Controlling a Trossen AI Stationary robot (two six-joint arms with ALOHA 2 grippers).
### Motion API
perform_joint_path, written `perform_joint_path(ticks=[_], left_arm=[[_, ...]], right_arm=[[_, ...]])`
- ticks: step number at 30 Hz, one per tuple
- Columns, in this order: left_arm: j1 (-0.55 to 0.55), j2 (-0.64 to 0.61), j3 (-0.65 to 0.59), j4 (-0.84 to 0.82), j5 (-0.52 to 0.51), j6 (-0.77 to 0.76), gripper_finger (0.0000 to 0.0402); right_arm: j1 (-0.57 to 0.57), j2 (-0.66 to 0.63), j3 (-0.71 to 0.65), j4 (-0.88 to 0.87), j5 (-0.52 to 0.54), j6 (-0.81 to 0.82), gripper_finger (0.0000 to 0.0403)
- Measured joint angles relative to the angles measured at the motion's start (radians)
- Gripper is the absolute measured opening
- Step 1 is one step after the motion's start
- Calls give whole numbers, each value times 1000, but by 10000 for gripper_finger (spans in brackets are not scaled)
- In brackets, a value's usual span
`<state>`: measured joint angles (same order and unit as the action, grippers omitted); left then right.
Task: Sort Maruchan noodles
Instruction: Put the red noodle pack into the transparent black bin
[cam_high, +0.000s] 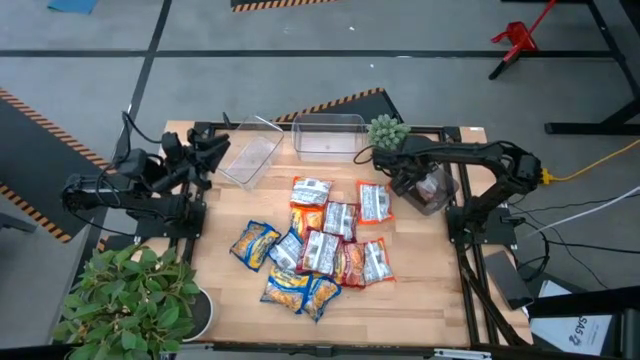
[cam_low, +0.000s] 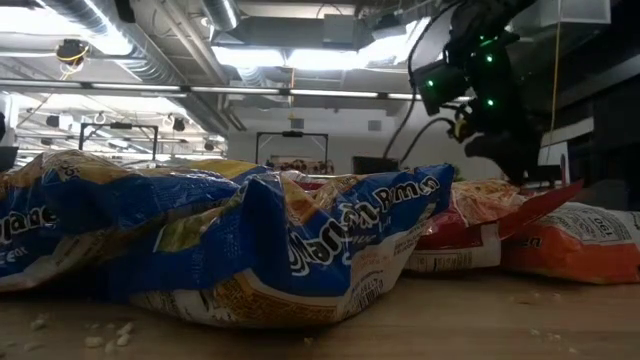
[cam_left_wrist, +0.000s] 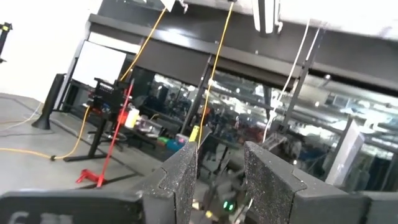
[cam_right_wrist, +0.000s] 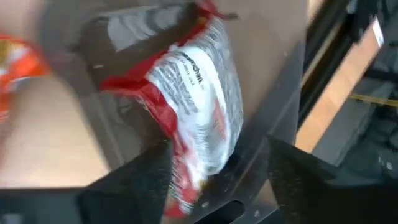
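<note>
Right wrist view: releasing red-and-silver packet (cam_right_wrist: 199, 93) into bin (cam_high: 440, 195), right gripper (cam_right_wrist: 217, 168) jaws apart; next, lifting clear.

Count, overhead view:
Noodle packets (cam_high: 318, 245) on worktop (cam_high: 420, 290): about eleven in cluster, overlapping, exact total unclear.
- Yellow-and-blue: four.
- Red-and-silver: about three.
- Orange: about four, some partly covered.
One more red-and-silver packet (cam_right_wrist: 198, 93) at right side bin (cam_high: 432, 192).
Clear bins: three.
Small spiky plant (cam_high: 387, 131): one.
Arms: two.
</note>
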<state>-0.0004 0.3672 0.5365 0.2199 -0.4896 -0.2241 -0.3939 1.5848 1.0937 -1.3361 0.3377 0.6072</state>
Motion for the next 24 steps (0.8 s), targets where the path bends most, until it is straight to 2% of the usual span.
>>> perform_joint_path(ticks=[3,6,10,13,18,24], left_arm=[[0,0,0,-34,7,-4,128],[0,0,0,-62,13,-15,128],[0,0,0,-82,41,-35,128],[0,0,0,-82,63,-36,128],[0,0,0,-82,66,-36,128],[0,0,0,-81,66,-35,128]], right_arm=[[1,0,61,-9,-63,-37,290],[6,0,140,-9,-198,-49,316],[80,0,247,21,-382,-85,333],[161,0,294,89,-482,-84,335],[315,0,281,266,-506,11,335],[444,4,146,468,-528,180,335]])
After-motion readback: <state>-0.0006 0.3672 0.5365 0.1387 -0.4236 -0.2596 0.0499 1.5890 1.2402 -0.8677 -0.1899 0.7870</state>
